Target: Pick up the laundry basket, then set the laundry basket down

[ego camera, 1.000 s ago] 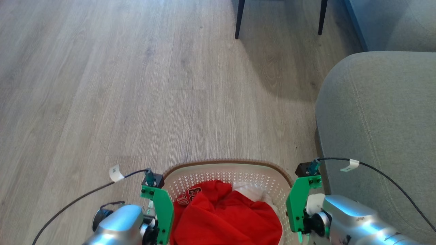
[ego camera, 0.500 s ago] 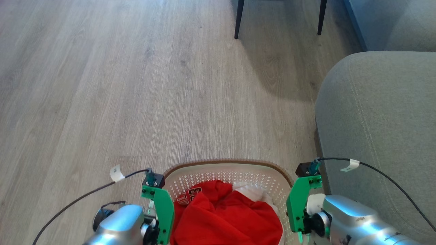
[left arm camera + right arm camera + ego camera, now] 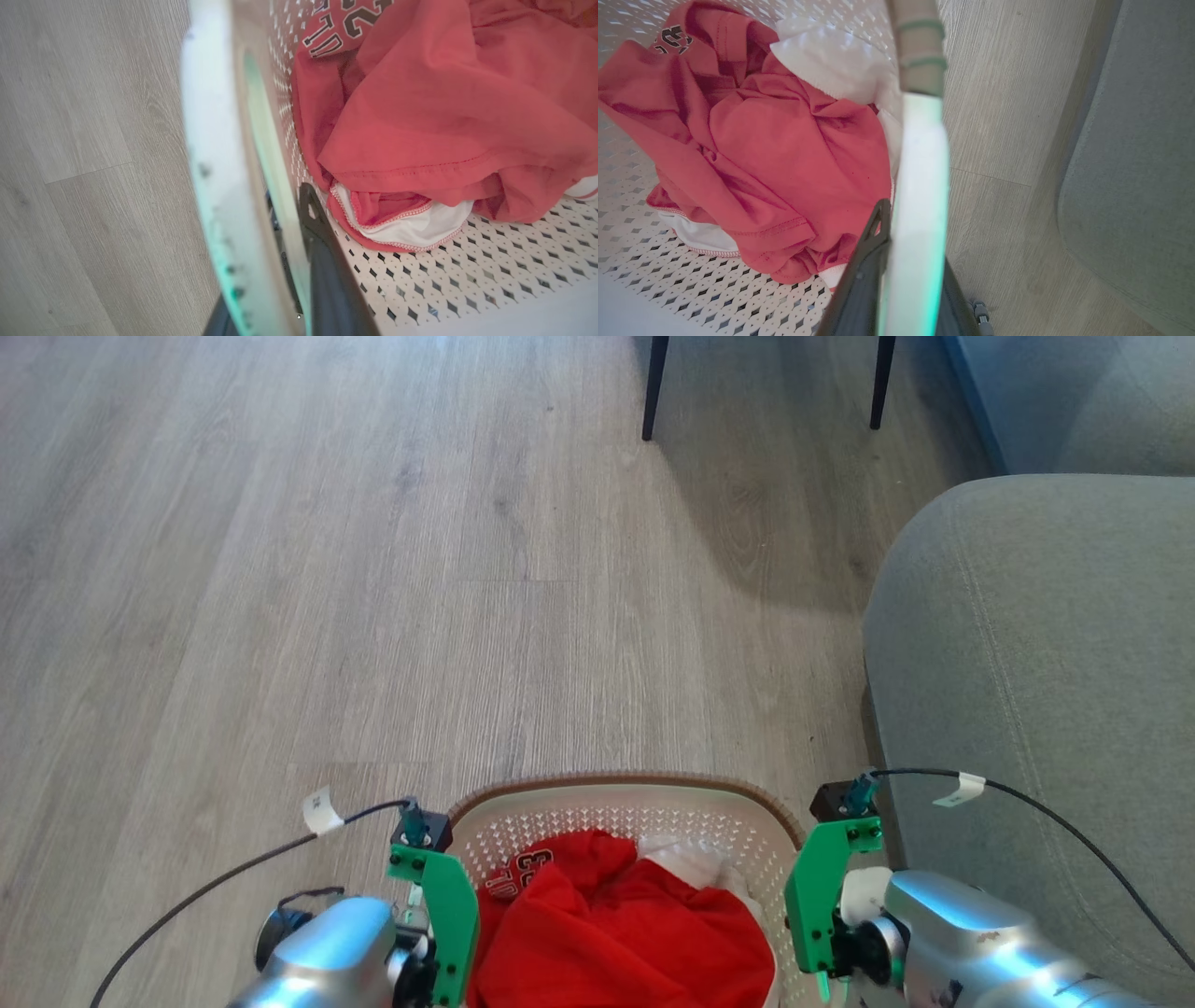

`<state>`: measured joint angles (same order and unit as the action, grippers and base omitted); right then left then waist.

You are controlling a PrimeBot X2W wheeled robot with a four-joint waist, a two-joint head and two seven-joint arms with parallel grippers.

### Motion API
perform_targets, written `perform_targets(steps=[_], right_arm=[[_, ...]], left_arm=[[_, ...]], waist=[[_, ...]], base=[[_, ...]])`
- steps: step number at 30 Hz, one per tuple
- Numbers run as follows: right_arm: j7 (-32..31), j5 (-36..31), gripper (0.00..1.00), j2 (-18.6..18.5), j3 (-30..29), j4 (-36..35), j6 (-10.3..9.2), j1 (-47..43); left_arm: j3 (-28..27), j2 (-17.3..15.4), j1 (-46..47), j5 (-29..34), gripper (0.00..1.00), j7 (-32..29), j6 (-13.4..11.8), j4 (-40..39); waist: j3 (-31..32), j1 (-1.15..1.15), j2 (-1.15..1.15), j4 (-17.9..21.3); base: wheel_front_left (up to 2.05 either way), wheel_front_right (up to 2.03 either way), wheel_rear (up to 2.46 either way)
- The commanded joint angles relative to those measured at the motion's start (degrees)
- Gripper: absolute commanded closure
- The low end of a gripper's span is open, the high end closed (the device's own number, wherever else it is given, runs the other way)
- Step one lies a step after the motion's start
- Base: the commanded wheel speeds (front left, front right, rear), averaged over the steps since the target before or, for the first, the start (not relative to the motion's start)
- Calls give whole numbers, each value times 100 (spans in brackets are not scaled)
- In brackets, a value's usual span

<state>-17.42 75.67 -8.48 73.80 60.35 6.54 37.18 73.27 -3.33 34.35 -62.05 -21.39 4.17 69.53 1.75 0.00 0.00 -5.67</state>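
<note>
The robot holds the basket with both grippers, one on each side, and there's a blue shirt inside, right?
Not quite. The shirt in the laundry basket is red, not blue, as the head view shows. The rest is right: the left gripper and the right gripper each clamp one of its sides.

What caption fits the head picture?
Left gripper and right gripper hold the laundry basket of red clothes beside a grey sofa.
</note>
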Motion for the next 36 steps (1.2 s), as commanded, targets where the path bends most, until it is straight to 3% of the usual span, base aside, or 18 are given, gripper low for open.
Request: perform_targets(steps=[1, 25, 36], right_arm=[[71, -70, 100, 196, -45, -270, 95, 230], [113, -101, 100, 157, -45, -309, 95, 243], [138, -82, 100, 42, -45, -400, 95, 289]], left_arm=[[5, 46, 217, 64, 100, -13, 57, -173], [6, 46, 209, 22, 100, 40, 26, -217], [7, 46, 257, 5, 100, 74, -106, -361]], waist=[[1, 0, 0, 4], [-120, 0, 0, 79], [-547, 0, 0, 141]], base=[[0, 0, 0], [0, 0, 0], [0, 0, 0]])
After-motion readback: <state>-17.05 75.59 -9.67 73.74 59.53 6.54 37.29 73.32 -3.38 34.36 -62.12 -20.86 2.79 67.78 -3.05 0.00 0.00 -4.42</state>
